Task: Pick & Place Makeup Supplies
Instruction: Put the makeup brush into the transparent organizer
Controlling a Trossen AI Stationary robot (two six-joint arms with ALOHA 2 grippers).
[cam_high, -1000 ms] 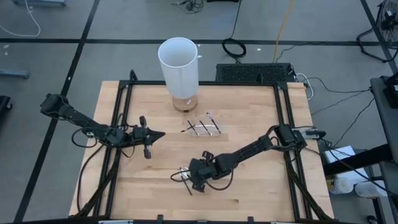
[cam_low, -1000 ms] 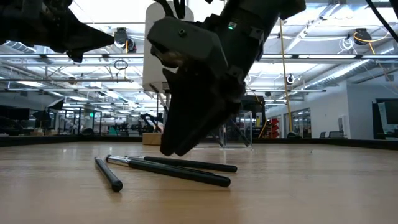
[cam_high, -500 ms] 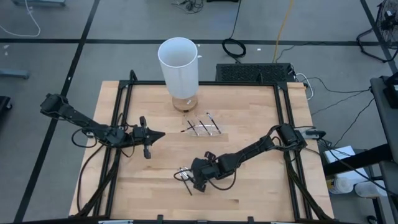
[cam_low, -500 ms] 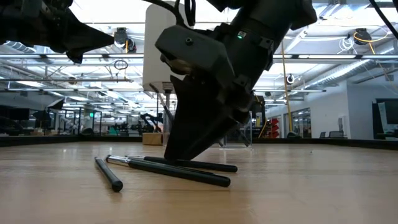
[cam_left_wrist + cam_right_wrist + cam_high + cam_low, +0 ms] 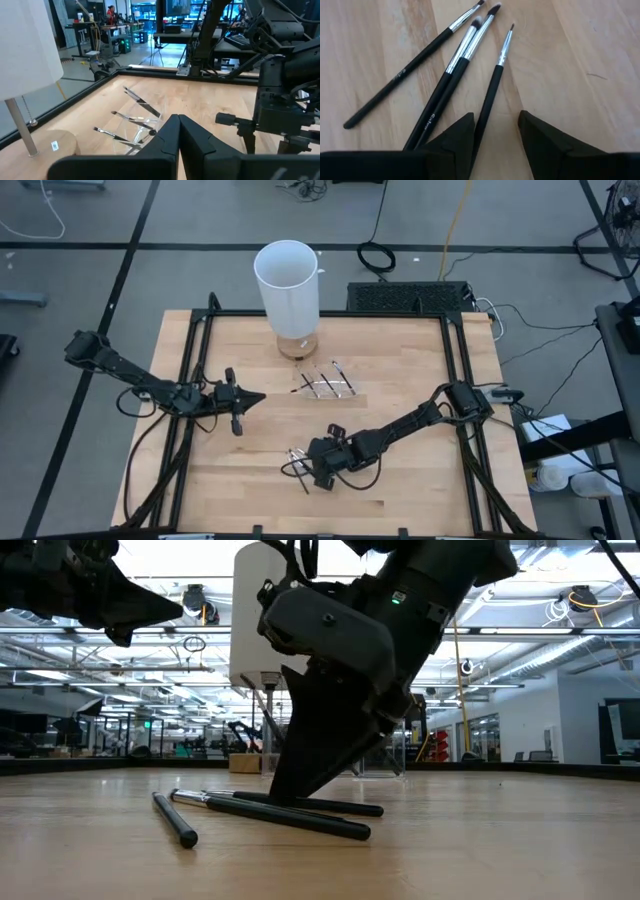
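The right pincer (image 5: 495, 132) had dropped lower, jaws wide, straddling one brush (image 5: 492, 92) near the worktop's (image 5: 420, 490) front edge. The grasp looked imminent. The left pincer (image 5: 252, 397) waited closed.

High view: set above, looking straight down on the whole pale wooden table (image 5: 400, 360) and both dark jointed arms, with grey floor around it. Low view: set at table-top height, level across the wood into the room behind, very near a cluster of thin black makeup brushes (image 5: 290, 812). Right wrist view: aimed steeply down, close over the same cluster, probably, with four brushes fanned on the wood. Left wrist view: looks forward and slightly down across the table, farther off, taking in a small clear plastic tray (image 5: 134, 131). The tall white cylinder (image 5: 288, 288) appears in the high, low and left wrist views.
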